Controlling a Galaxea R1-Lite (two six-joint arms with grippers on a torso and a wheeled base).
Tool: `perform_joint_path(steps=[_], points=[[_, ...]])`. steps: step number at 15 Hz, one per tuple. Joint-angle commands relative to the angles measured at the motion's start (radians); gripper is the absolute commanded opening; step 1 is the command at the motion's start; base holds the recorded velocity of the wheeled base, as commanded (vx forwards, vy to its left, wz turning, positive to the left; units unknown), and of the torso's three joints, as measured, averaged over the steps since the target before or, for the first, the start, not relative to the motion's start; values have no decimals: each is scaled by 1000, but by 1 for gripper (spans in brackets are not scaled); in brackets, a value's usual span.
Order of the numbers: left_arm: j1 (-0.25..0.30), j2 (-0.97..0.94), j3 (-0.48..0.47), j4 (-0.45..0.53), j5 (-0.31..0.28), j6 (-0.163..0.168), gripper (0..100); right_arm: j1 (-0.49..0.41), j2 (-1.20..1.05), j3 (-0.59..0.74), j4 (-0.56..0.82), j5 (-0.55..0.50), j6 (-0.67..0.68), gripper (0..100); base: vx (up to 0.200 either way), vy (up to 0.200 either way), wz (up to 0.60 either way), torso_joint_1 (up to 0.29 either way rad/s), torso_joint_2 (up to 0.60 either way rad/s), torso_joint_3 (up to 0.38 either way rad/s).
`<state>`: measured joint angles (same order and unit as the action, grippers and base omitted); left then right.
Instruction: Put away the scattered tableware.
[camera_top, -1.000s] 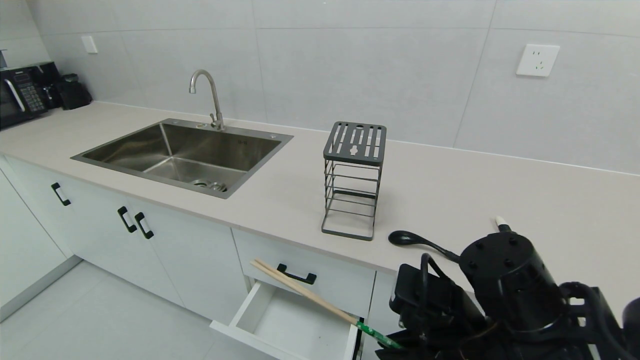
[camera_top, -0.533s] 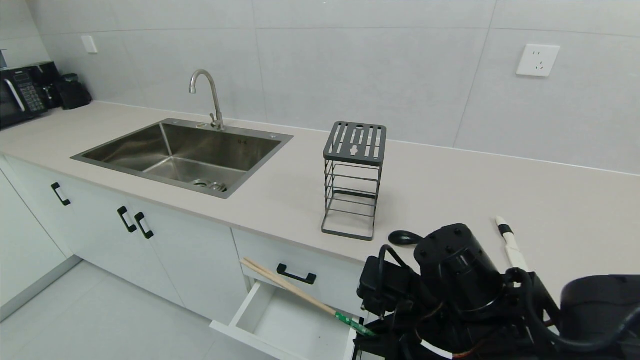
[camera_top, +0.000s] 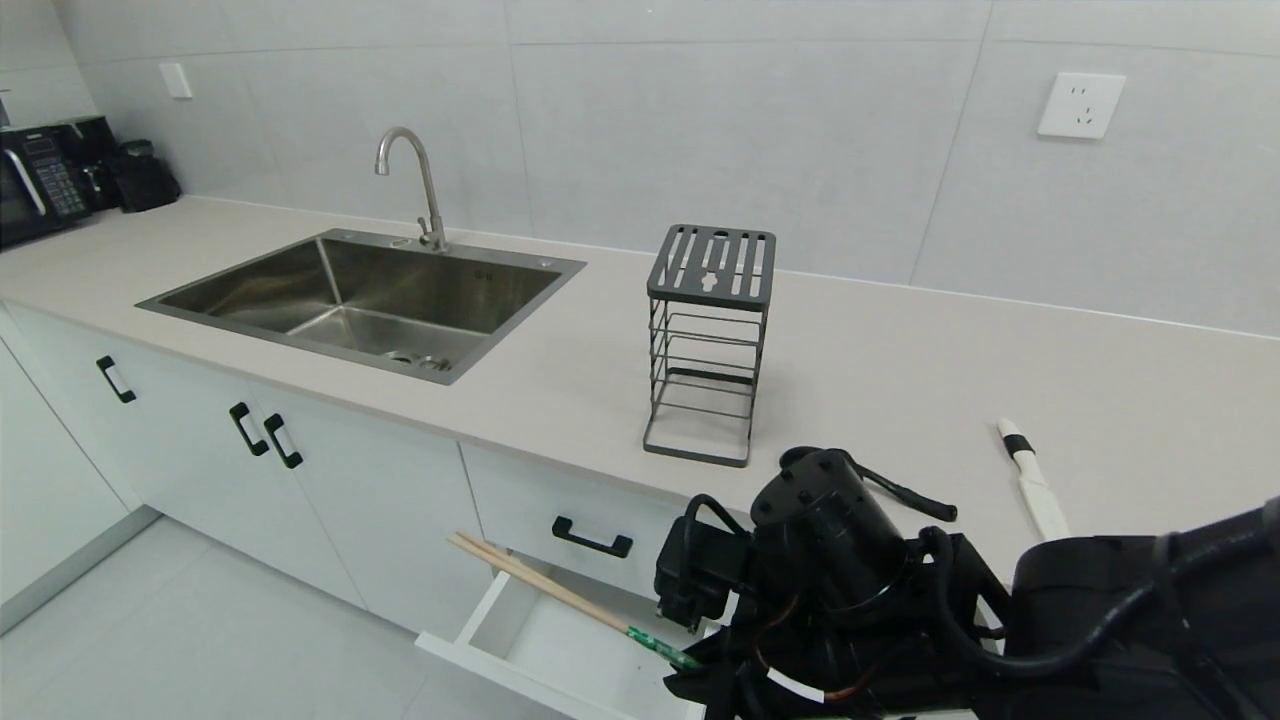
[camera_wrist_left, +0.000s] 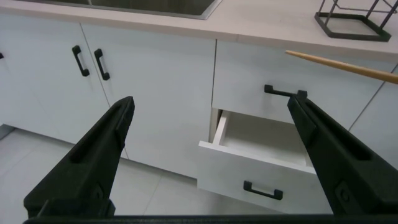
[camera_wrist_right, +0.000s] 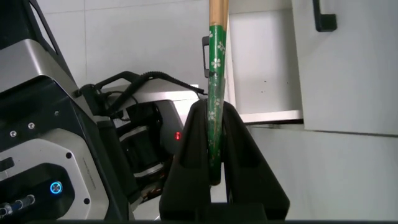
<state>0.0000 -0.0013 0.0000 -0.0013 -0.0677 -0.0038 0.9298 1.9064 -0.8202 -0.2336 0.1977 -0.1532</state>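
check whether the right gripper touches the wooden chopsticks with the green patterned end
Touching. The right wrist view shows the right gripper clamped on the wooden chopsticks at their green patterned end.

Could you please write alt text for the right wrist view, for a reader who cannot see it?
The right tool is shut on a pair of chopsticks, gripping their green flower-patterned end while the bare wood runs on past it. Beyond them is an open white drawer set in a white cabinet front.
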Motion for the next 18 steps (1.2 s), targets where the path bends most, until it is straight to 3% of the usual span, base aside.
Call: perform_joint_path(steps=[1,14,18], points=[[0,1,0,0,0,-1,100,7,28,-31,-1,0,0,0,0,0,0,-227,496,266],[0,1,0,0,0,-1,100,-16,154,-221,86,0,-108,0,0,0,0,-215,492,275],[0,1,0,0,0,-1,100,-34,180,-227,89,-12,-109,0,0,0,0,-168,444,266]])
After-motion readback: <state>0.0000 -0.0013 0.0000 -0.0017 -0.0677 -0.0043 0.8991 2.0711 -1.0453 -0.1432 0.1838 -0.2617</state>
